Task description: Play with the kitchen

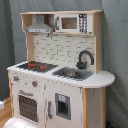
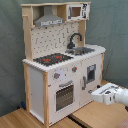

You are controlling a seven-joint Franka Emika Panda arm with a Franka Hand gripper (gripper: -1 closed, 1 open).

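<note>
Standing white toy kitchen, no readable writing, robot arm beside.

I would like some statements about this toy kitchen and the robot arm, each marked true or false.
1. The hob has red rings. True.
2. The faucet is white. False: it is black.
3. The arm is low, in front of the kitchen, in the second exterior view. True.
4. The oven door hangs open. False: it is closed.
5. A grey hood sits above the hob. True.
</note>
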